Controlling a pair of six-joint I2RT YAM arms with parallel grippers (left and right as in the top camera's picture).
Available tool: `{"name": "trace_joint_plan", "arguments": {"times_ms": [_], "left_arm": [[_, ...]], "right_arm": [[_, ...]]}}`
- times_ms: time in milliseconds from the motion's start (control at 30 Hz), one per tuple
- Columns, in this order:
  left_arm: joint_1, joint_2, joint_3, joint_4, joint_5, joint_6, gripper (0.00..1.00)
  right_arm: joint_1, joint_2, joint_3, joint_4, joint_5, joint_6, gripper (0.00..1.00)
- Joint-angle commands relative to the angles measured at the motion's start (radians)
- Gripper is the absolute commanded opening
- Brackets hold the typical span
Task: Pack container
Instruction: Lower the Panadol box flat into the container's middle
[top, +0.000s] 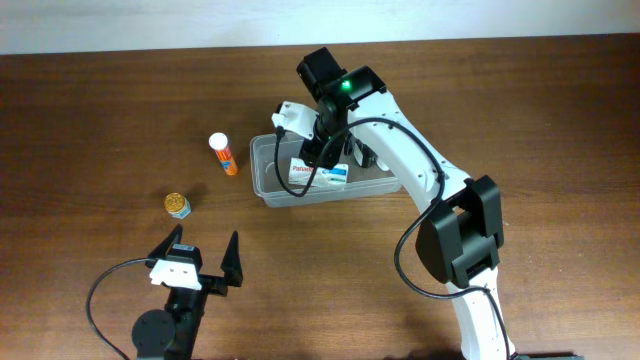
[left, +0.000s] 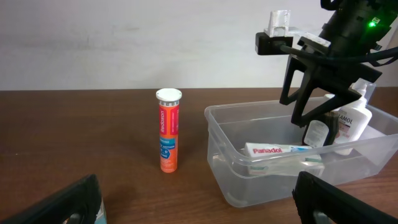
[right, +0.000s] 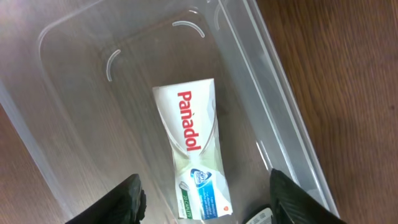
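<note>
While the container (top: 264, 172) in the middle of the bench (top: 100, 120) is holding a Panadol box (top: 322, 173) and white bottle (left: 352, 122), the right fingers (right: 127, 202) are hovering above it, parted and empty. An orange tube (top: 224, 154) and small jar (top: 178, 205) are waiting to its left, with the left fingers (top: 236, 260) idling wide at the near edge.

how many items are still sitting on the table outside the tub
2. An orange tube stands just left of the tub; a small gold-topped jar sits further left. The right arm may hide others beneath it.

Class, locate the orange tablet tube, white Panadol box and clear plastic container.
orange tablet tube (left: 168, 140), left wrist view, label.
white Panadol box (right: 189, 149), right wrist view, lettering.
clear plastic container (top: 262, 182), overhead view, left wall.
</note>
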Motion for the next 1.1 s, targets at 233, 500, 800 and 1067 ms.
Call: {"name": "trace_joint_plan", "arguments": {"times_ms": [233, 500, 800, 1067], "left_arm": [[0.006, -0.008, -0.002, -0.005, -0.007, -0.006, 0.99], [0.006, -0.008, -0.002, -0.005, -0.007, -0.006, 0.99], [0.006, -0.008, -0.002, -0.005, -0.006, -0.006, 0.99], [0.006, -0.008, -0.002, -0.005, -0.006, -0.006, 0.99]], "right_arm": [[-0.003, 0.012, 0.072, -0.046, 0.044, 0.484, 0.46], [-0.003, 0.012, 0.071, -0.092, 0.081, 0.880, 0.22], [-0.002, 0.013, 0.068, -0.105, 0.084, 1.025, 0.04], [-0.002, 0.015, -0.015, -0.076, 0.084, 1.069, 0.04]]}}
